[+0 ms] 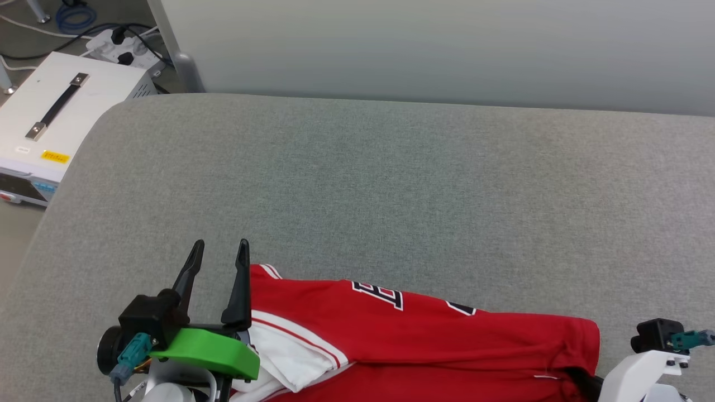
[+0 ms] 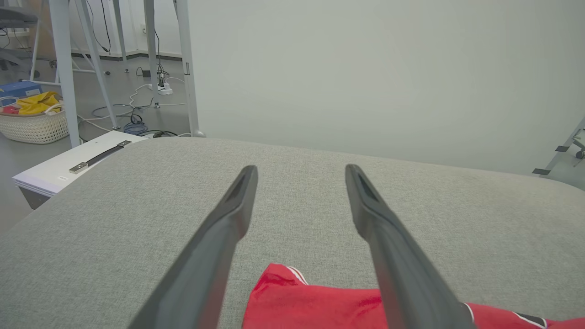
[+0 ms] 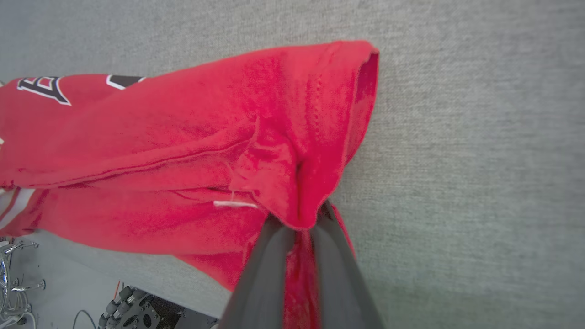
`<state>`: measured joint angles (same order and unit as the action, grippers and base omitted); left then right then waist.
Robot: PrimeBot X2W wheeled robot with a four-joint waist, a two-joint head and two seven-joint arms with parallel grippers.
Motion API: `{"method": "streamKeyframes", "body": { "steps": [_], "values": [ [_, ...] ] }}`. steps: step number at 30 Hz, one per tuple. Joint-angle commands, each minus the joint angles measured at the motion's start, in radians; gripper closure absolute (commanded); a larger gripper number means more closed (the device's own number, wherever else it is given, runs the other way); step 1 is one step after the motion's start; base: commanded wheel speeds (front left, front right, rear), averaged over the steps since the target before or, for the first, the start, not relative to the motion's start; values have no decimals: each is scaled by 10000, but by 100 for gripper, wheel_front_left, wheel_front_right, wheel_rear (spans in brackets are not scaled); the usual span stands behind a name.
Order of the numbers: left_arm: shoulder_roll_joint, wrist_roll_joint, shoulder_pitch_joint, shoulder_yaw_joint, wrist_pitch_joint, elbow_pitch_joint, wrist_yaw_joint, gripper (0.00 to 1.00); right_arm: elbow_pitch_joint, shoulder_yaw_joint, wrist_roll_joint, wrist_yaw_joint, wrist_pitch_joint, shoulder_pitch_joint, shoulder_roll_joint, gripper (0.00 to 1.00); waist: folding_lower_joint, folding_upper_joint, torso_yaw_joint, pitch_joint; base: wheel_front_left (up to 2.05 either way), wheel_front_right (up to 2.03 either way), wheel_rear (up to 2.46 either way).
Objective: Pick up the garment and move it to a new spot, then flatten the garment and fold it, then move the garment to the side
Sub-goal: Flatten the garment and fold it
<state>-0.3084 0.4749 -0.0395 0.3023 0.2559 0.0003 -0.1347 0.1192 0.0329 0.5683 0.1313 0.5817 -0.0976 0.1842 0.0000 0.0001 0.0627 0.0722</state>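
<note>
The red garment [image 1: 424, 340] lies bunched along the near edge of the grey padded table [image 1: 391, 184], with a white sleeve [image 1: 290, 352] at its left end and black lettering on top. My left gripper [image 1: 219, 249] stands open just left of the garment's upper left corner, its fingers [image 2: 228, 219] spread over bare table and nothing between them. In the right wrist view my right gripper [image 3: 299, 219] is shut on a fold of the garment [image 3: 183, 137] near its hem at the right end. In the head view, only my right wrist housing [image 1: 659, 346] shows beside that end.
A white equipment box with a black handle [image 1: 56, 111] stands off the table's left side, with a power strip and cables [image 1: 123, 47] behind it. A pale wall panel [image 1: 447, 50] runs along the table's far edge. A basket of cloth [image 2: 32, 119] sits on the floor.
</note>
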Motion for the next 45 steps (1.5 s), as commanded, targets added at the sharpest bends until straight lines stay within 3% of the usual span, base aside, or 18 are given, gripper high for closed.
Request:
{"method": "streamKeyframes", "body": {
  "steps": [1, 13, 19, 26, 32, 39, 45],
  "values": [
    [26, -53, 84, -33, 58, 22, 55, 0, 19, 181, -53, -6, -31, 135, 154, 100, 0, -1, -127, -186, 0, 0, 0],
    [79, -328, 203, -84, 58, -135, -38, 0, -40, 2831, -523, -6, 546, 56, 613, 100, 0, -1, -457, -290, 0, 0, 0],
    [110, -370, 144, -76, 59, -101, -50, 0, -568, 3091, 124, -6, 1208, 64, 554, 100, 0, -1, -551, -208, 0, 0, 0],
    [123, -315, 123, -62, 59, -14, -50, 0, -1649, 2026, 3212, -6, 2650, 85, -341, 100, 0, -1, -579, -188, 0, 0, 0],
    [116, -328, -7, 23, 49, 6, -10, 0, -1833, 1312, 4990, -6, 3320, 169, -913, 100, 0, -1, -425, -139, 0, 0, 0],
    [117, -344, -293, 134, -8, -29, 57, 0, -1381, 99, 6128, -6, 3000, 678, -1251, 100, 0, -1, 8, 124, 0, 0, 0],
    [245, -396, -571, 234, 9, -3, 106, 0, -698, -1384, 6651, -6, 2078, 1296, -1329, 100, 0, -1, 514, 482, 0, 0, 0]
  ]
}}
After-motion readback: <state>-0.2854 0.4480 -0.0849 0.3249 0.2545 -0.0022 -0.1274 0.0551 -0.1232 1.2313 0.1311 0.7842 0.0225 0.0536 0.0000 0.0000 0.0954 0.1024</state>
